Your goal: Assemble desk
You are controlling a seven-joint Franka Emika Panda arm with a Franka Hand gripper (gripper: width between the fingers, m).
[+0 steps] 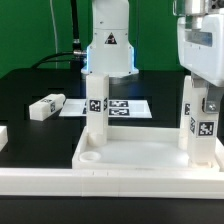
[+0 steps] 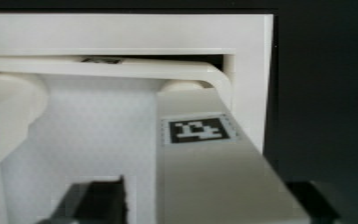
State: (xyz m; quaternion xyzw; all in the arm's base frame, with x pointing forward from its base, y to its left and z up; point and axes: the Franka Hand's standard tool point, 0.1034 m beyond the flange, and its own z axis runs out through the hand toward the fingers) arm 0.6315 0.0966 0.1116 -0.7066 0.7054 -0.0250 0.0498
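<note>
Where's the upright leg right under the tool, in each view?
Exterior view: leg stands on the desk top at the exterior view's right.
Wrist view: leg fills the picture's centre, tag toward the camera.
Shared landmark: the desk top's raised rim.

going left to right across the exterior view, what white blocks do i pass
white block cut off at the edge → lying leg → left standing leg → right standing leg

White desk leg (image 1: pixel 198 145), seemingly black-and-white tag (image 2: pixel 197 129)
</note>
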